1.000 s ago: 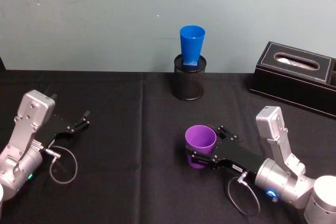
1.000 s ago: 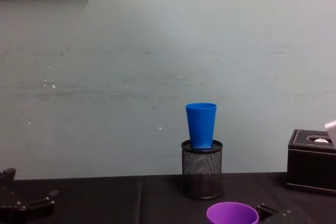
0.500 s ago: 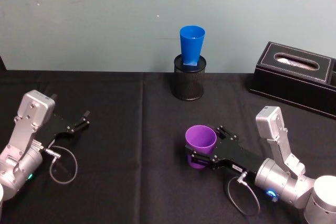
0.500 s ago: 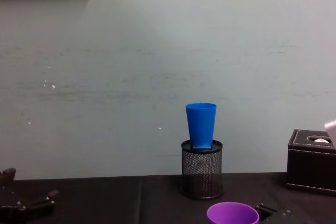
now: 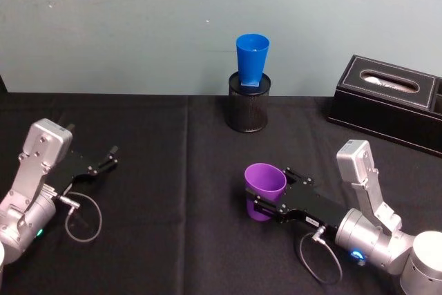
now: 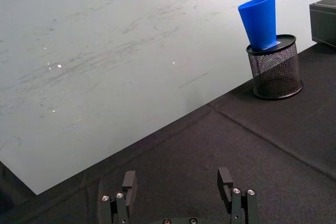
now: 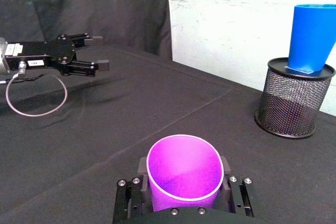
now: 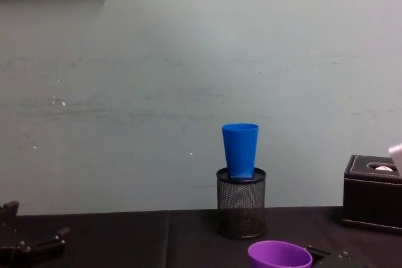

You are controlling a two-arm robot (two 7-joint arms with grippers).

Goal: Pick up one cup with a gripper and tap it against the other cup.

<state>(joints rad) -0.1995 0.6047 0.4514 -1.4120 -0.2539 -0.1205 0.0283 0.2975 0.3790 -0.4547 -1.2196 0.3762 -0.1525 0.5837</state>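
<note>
Well, my right end effector (image 5: 266, 196) is clamped on the purple cup (image 5: 264, 186) at front, left end effector (image 5: 109, 157) idle and apart; a hard tap could topple the blue cup (image 5: 252, 59) perched on the mesh holder (image 5: 248, 111).

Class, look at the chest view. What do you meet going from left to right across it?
left gripper → blue cup, standing on the mesh holder → purple cup, held by the right gripper → black tissue box
</note>
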